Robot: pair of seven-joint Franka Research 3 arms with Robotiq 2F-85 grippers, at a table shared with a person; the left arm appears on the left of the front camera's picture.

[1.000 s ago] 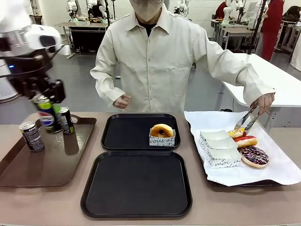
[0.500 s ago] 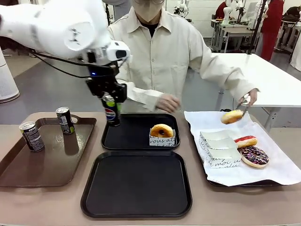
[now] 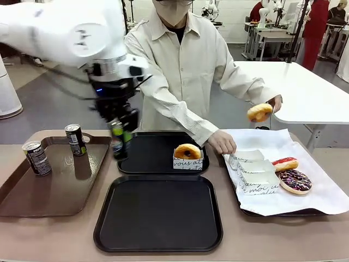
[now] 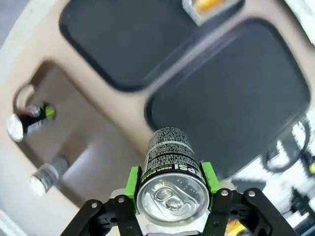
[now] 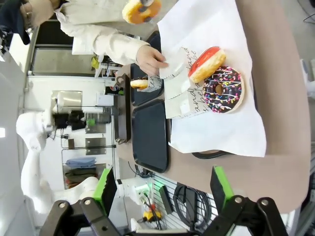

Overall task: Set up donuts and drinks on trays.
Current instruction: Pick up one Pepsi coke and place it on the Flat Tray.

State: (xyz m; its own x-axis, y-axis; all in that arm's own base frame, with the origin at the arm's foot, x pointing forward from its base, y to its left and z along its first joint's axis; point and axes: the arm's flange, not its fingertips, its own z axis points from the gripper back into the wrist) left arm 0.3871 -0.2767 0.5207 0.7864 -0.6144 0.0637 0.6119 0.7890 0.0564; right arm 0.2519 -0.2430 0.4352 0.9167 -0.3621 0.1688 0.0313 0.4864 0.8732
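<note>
Left hand (image 4: pixel 170 183) is clamped on the soda can (image 3: pixel 119 144), green pads squeezing its sides, and the can hangs roughly upright right at the left edge of the far black tray (image 3: pixel 147 158). To my mind the rim is the catch here: slide the can inward past it first, then go straight down onto the flat floor, well apart from the donut (image 3: pixel 187 151) in its paper sleeve. I'd let go only once the base sits flat. Right hand (image 5: pixel 163 189) is spread apart, holding nothing, off at the bench's right end.
</note>
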